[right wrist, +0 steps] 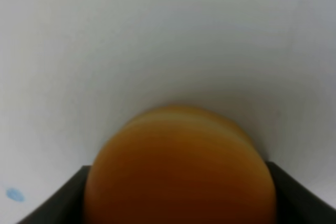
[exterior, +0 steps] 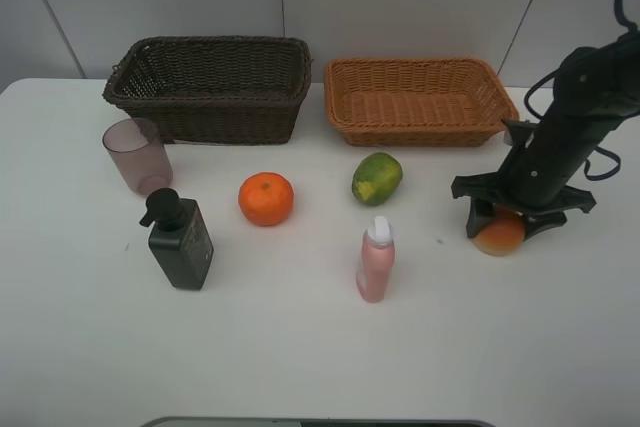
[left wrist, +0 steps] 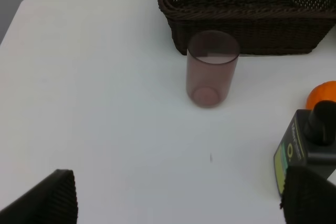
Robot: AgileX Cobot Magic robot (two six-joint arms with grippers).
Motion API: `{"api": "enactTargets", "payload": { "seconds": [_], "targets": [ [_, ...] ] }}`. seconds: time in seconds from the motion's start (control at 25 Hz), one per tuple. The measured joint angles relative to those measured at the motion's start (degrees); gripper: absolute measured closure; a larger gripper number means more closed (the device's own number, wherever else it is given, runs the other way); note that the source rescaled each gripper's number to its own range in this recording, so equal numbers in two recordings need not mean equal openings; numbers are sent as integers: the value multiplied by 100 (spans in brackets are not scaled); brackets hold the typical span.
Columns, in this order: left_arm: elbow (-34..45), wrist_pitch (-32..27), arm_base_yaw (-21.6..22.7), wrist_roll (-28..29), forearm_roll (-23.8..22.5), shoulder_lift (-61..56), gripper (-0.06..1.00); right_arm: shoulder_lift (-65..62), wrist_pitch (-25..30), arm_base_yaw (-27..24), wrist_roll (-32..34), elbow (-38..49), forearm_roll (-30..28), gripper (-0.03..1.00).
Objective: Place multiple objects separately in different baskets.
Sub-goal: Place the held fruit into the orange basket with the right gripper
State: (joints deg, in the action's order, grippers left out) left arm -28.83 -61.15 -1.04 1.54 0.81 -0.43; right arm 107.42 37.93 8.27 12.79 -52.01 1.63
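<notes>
All six objects lie on the tabletop (exterior: pixel 300 347) and neither basket shows anything inside, so no placement is complete. Nearest, the pink bottle (exterior: pixel 375 263) appears to stand upright, long axis vertical, white cap on top. To its left the pump bottle (exterior: pixel 181 244) also stands, its pump head uppermost and the spout turned toward the left of the high view. The left pincer (left wrist: pixel 184 200), seen only in its own wrist view, hangs with jaws wide apart and nothing between them, on the near side of the cup and beside the pump bottle. At the right, the right pincer (exterior: pixel 500 219) is down over the red fruit (exterior: pixel 500 239), which rests on the tabletop well apart from the other objects. The wrist view shows a dark finger against each side of the fruit, so the pincer is judged closed on it, with no lift visible. This fruit is nearly round and shows no clear long axis. Farther back, in the middle, lies the orange (exterior: pixel 266 198), likewise round. To its right the green fruit (exterior: pixel 377 178) is an oval whose long axis slants from near left to far right. At the left the cup (exterior: pixel 137 154) stands mouth up, just in front of the dark basket (exterior: pixel 205 117). Farthest, the dark basket and the tan basket (exterior: pixel 420 132) sit side by side without touching, long axes running left to right. The first placement is judged in hand, and five objects remain untouched.
</notes>
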Motion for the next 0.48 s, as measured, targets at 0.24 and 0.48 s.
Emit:
{"api": "enactTargets", "payload": {
  "seconds": [0.24, 0.48],
  "targets": [
    [0, 0, 0, 0, 0, 0, -6, -283, 419, 0, 0, -361, -32, 54],
    [0, 0, 0, 0, 0, 0, -6, -394, 1423, 27, -151, -1259, -122, 54]
  ]
}}
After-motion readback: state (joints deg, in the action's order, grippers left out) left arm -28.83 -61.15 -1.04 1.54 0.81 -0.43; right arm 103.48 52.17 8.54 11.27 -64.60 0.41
